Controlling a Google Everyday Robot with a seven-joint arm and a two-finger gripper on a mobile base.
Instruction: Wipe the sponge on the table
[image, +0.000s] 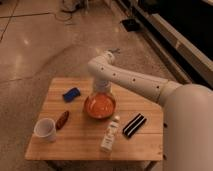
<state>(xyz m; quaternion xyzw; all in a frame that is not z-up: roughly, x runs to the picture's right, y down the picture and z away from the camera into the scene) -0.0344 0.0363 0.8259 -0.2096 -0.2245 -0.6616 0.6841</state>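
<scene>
The sponge is lying flat on the table, toward the far-left corner, with bare wood all round it. Nothing is touching it. The gripper is hanging over the far rim of the orange bowl, near the middle of the table and just to the right of the sponge. Whether it is wide or narrow I cannot tell, but it is not holding the sponge.

No wipe marks are showing on the planks. So the scene is fitting two stages: the sponge waiting to be picked up, or laid down again after a wipe.

The bowl is showing only its orange inside, partly hidden by the arm, so I cannot tell whether anything is in it. The white cup is standing upright near the front-left corner, its mouth open, with nothing in it that I can make out.
</scene>
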